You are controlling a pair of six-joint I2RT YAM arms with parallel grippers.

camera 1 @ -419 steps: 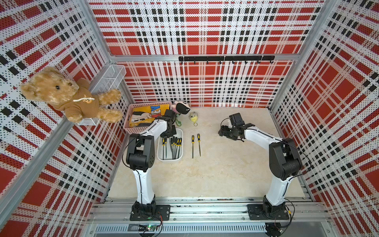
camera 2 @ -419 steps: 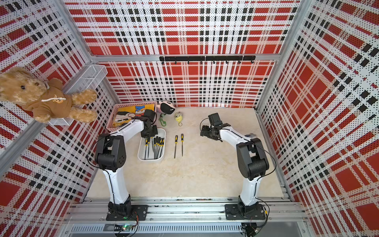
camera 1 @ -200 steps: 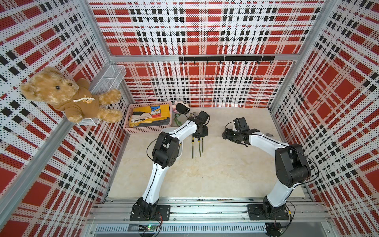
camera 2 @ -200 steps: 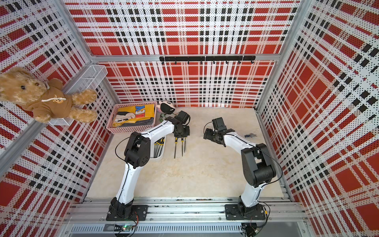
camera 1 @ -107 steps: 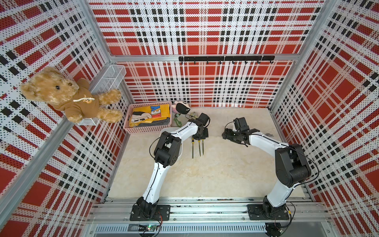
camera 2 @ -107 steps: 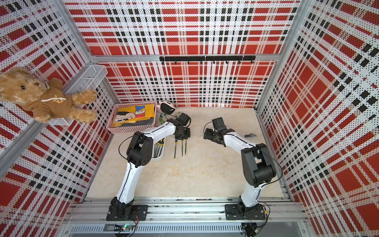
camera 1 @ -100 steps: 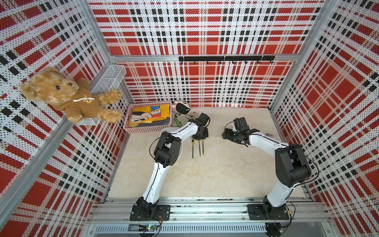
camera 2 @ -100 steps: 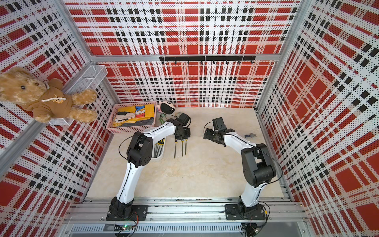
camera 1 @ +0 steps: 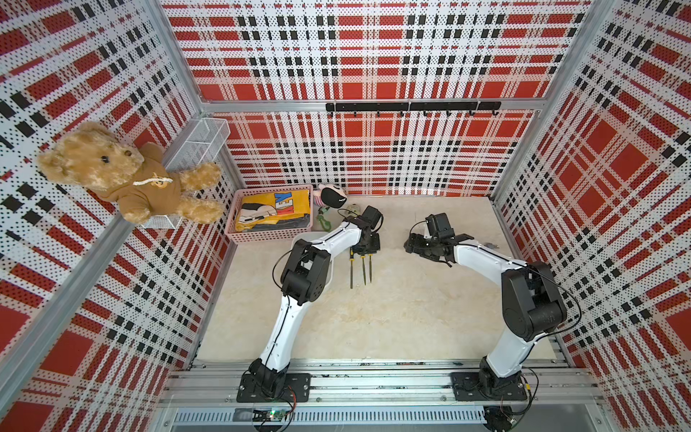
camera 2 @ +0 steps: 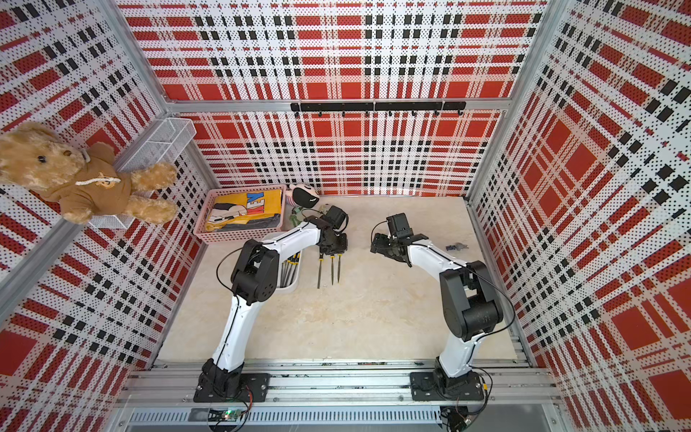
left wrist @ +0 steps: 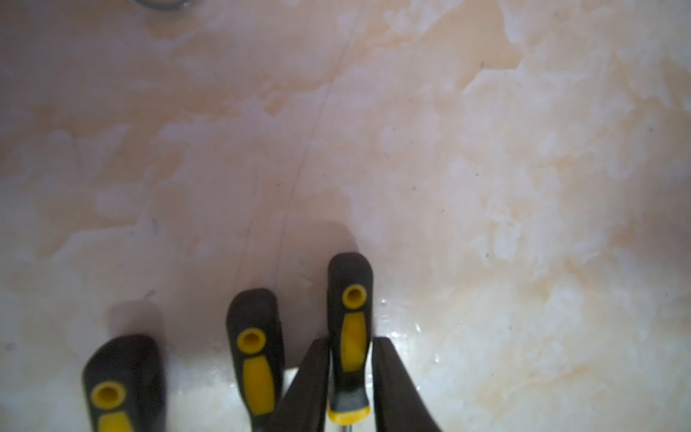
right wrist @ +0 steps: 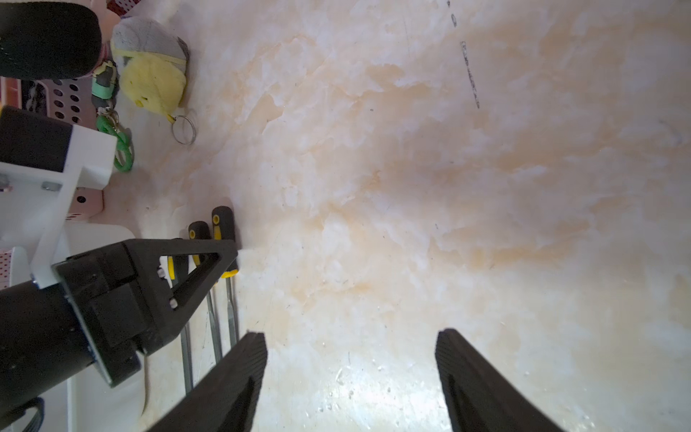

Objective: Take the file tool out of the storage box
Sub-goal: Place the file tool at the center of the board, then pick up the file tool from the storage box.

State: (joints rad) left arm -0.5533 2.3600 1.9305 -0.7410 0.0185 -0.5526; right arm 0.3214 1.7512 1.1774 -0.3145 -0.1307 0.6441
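The file (left wrist: 349, 284) is laid on the table (left wrist: 486, 149), outside the storage box (camera 2: 294, 285), between the narrow jaws of the left gripper (left wrist: 351, 341). Whether it is gripped cannot be told. If the arm is raised before release, the file is dragged away. The right gripper (right wrist: 351, 333) is held wide and empty.

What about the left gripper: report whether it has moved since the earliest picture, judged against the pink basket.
Yes. The left gripper has moved away from the pink basket, toward the right arm, to the handles of three files.
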